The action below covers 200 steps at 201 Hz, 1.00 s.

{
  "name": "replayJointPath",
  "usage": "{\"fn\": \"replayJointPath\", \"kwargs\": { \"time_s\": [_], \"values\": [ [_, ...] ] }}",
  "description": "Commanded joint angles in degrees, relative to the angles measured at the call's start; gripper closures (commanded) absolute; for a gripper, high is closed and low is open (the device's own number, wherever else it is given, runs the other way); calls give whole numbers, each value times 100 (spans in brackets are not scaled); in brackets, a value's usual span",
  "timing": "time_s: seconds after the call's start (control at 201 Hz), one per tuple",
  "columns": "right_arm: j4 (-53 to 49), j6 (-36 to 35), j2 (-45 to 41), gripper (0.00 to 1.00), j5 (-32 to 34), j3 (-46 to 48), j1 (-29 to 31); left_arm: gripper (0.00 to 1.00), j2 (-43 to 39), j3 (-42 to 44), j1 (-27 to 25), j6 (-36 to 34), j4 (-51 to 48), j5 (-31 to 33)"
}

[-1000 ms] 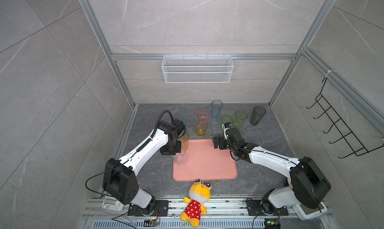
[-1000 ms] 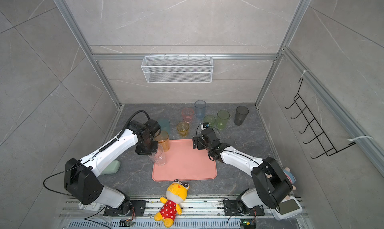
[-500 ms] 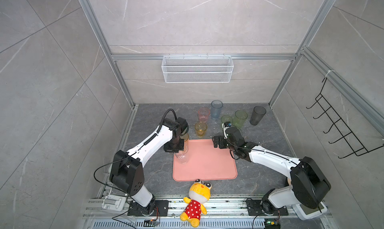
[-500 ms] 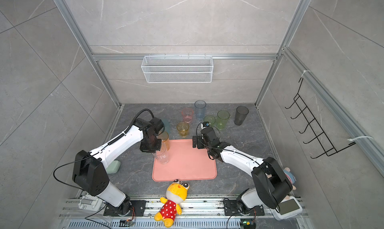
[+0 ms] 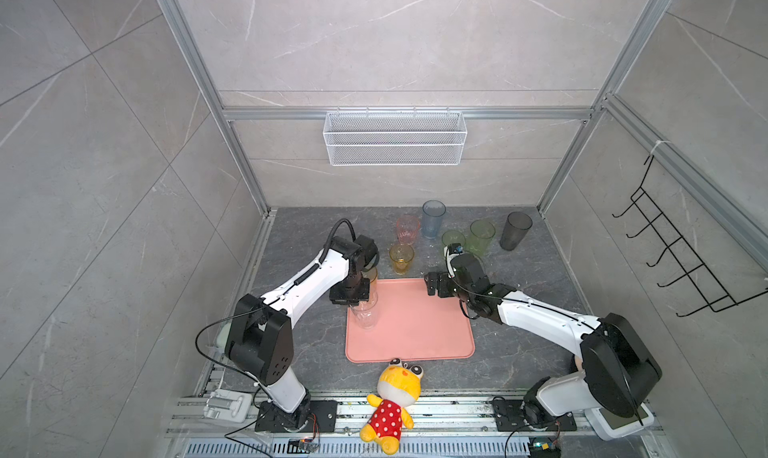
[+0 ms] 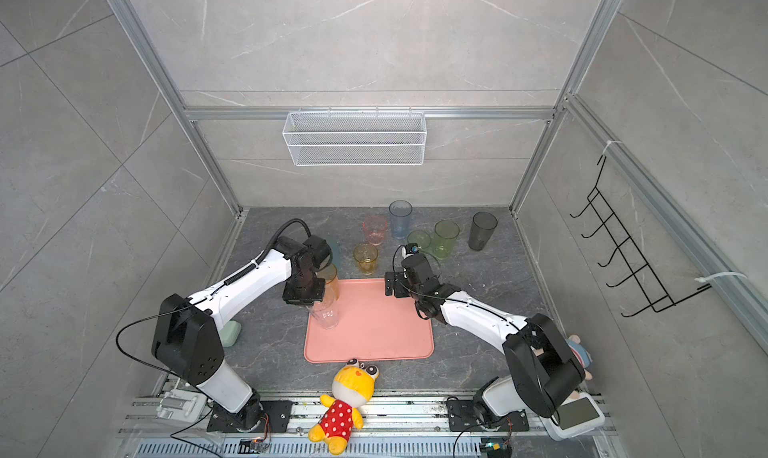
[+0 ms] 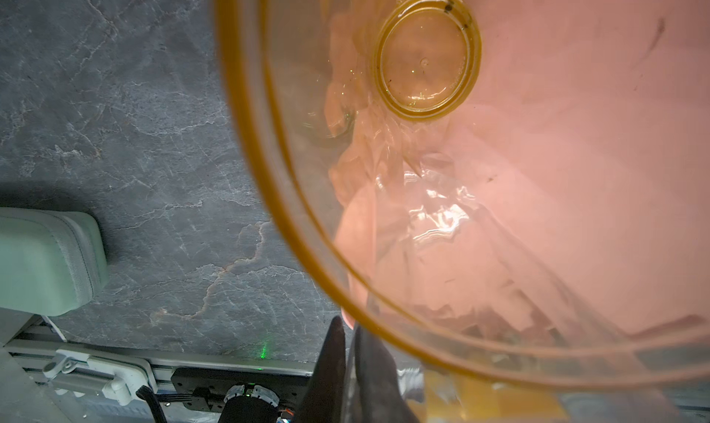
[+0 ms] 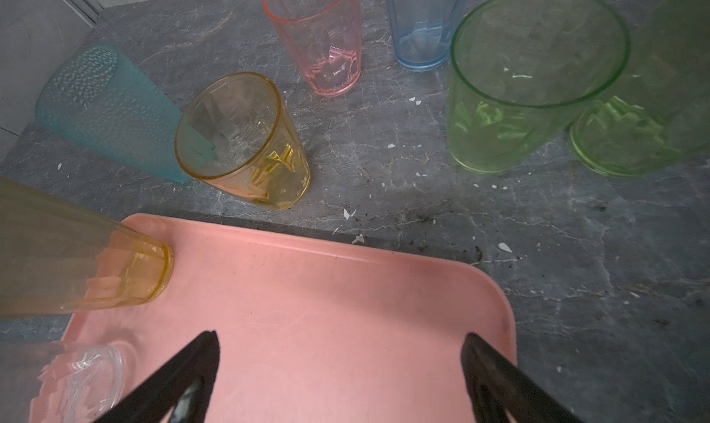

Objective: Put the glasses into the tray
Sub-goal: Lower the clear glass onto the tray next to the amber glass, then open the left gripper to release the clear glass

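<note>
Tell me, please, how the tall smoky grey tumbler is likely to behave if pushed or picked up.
The grey tumbler stands upright, tall on a narrower base, so a push near its rim would probably tip it rather than slide it. It looks empty and translucent, so it is likely light. Its smooth wall may prove slippery.

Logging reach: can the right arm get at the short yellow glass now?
Probably yes: the right gripper hangs open over the far edge of the tray, and the yellow glass stands upright beyond it, nothing between them.

Near glass [image 6: 326,316] and far glass [image 6: 332,283] on tray's [image 6: 374,335] left edge; other glasses [image 6: 400,219] behind tray, plush toy [image 6: 345,402] before it
</note>
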<state>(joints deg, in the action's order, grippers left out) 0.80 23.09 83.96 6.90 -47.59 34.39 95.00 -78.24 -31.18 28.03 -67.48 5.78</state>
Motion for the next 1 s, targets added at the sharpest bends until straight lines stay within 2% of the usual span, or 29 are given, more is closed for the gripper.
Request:
{"fn": "replayJointPath", "kwargs": {
  "time_s": [0.0, 0.264, 0.513, 0.692, 0.991],
  "values": [
    [-140, -15, 94, 1, 70, -171, 32, 100, 0, -161, 40, 25, -20, -27],
    [-161, -15, 116, 1, 71, -197, 33, 98, 15, -128, 68, 58, -54, 10],
    [-177, -15, 138, 1, 70, -206, 30, 85, -51, -147, 68, 88, -142, 88],
    [-190, -17, 138, 1, 74, -210, 31, 84, -159, -155, 68, 103, -172, 2],
    [-199, -6, 129, 1, 66, -215, 33, 75, -381, -217, 73, 177, -274, 10]
  ]
}}
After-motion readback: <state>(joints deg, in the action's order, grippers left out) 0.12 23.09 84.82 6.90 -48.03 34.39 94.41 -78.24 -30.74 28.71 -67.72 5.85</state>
